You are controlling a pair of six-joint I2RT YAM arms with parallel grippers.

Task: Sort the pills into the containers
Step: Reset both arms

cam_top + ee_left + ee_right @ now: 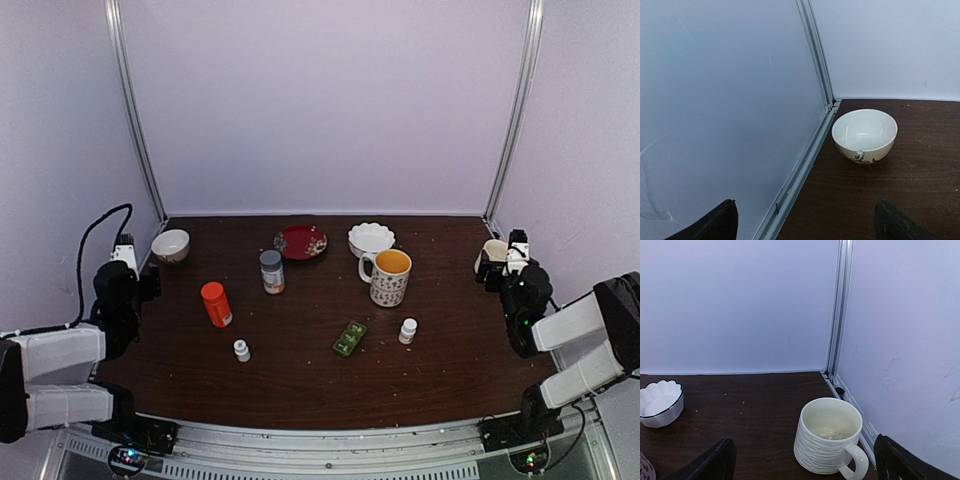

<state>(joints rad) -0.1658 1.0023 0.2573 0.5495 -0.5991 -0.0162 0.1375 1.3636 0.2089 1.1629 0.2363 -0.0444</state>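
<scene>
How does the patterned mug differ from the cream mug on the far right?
The patterned mug is orange inside; the cream mug is pale inside. The patterned mug bears small printed marks; the cream mug has a plain ribbed side. The patterned mug stands mid-scene; the cream mug stands far to the right. Both stand upright, and each has one handle.

My tabletop (pixel 300 385) looks dark matt wood; pill box (pixel 349 338) green plastic; white bowl (pixel 864 135) glossy ceramic; cream mug (pixel 827 440) ribbed, glazed.

Dark-green pill box (pixel 349 338) lies diagonally on table (pixel 300 385).
</scene>
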